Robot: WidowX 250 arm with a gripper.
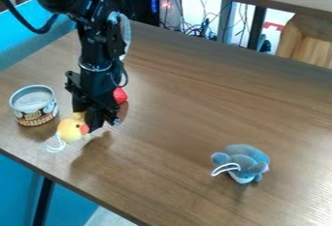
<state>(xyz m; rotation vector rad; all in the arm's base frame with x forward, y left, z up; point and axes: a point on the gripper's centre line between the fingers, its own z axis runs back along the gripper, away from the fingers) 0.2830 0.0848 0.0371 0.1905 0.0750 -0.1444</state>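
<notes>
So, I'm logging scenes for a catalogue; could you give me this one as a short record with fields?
Surface: brown wood-grain table
Gripper: left part of view, jaws closed on yellow plush toy
Toy's trim: white loop
Left of gripper: upright can
Behind gripper: red object, partly hidden
Lower right: blue-grey plush toy, white loop
</notes>
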